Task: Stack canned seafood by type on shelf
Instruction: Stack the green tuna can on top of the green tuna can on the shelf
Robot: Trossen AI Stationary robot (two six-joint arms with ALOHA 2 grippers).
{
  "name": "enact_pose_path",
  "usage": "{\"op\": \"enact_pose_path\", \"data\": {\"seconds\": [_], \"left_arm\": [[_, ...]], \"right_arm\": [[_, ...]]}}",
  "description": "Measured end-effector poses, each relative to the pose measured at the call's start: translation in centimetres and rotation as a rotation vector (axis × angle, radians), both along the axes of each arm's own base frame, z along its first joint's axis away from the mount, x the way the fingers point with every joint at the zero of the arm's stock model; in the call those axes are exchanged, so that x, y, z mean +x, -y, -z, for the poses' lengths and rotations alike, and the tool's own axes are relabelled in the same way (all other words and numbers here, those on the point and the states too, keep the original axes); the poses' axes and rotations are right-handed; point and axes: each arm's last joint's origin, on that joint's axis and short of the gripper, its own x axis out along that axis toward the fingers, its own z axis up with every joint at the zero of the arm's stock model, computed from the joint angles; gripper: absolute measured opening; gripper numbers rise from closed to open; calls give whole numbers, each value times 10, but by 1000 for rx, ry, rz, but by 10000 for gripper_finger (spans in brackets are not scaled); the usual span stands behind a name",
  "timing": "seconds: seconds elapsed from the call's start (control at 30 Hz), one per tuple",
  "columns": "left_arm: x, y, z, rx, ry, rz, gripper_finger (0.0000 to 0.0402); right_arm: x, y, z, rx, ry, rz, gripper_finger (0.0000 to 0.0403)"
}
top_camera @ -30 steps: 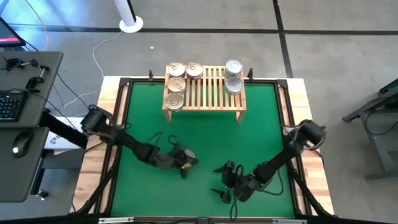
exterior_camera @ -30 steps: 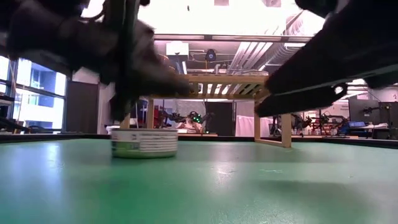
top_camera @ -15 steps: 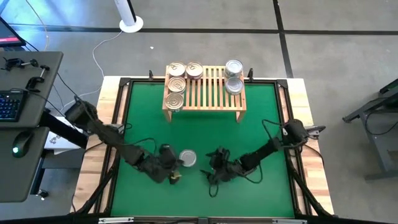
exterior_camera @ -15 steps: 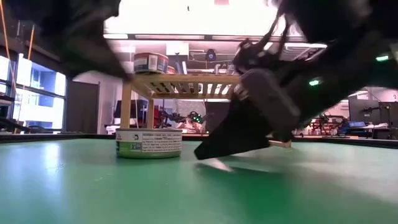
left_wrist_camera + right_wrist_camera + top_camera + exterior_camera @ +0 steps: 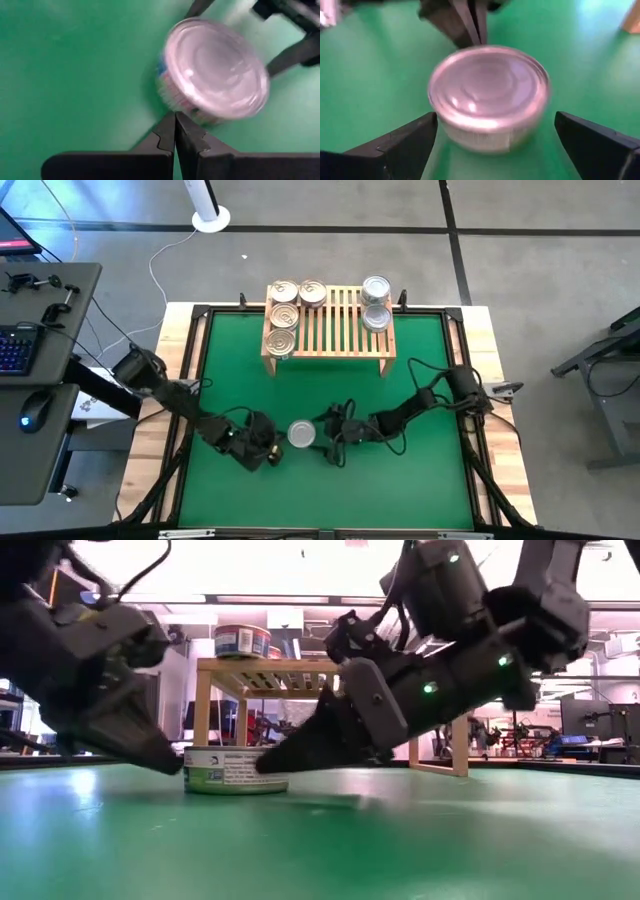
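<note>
- Centrally, on the green surface (image 5: pixel 400 470), my right gripper (image 5: pixel 490 145) spreads its jaws around a silver-topped tin (image 5: pixel 301 434).
- My left gripper (image 5: pixel 175 131), jaws pressed together, sits just beside it.

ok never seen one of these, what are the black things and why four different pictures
They are two robot arms at a table, each ending in a two-finger gripper. One picture looks straight down, one looks level across the green mat, and two come from cameras on the arms' wrists. A silver-topped tin stands on the mat between the grippers. The left gripper is shut, its tips beside the tin. The right gripper is open, its fingers either side of the tin, not gripping it. Six more tins sit on the wooden shelf at the back. Nothing is held.
</note>
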Motion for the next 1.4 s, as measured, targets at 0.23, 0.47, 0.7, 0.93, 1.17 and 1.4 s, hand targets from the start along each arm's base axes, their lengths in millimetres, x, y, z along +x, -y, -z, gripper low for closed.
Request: {"op": "enact_pose_path", "data": {"seconds": [0.23,0.47,0.7,0.93,1.17,1.4], "left_arm": [[21,-12,14,10,13,76,0],[25,-19,17,35,-19,108,0],[29,-24,16,45,-17,118,0],[32,-26,15,77,-23,136,0],[30,-25,7,71,-26,113,0],[12,-22,-9,100,-81,74,1]], "right_arm": [[8,11,14,17,90,-85,399],[11,13,19,2,89,-78,400],[15,13,17,10,88,-91,400],[16,17,18,39,84,-89,400],[8,14,15,80,123,-14,400],[-14,6,12,151,109,26,399]]}}
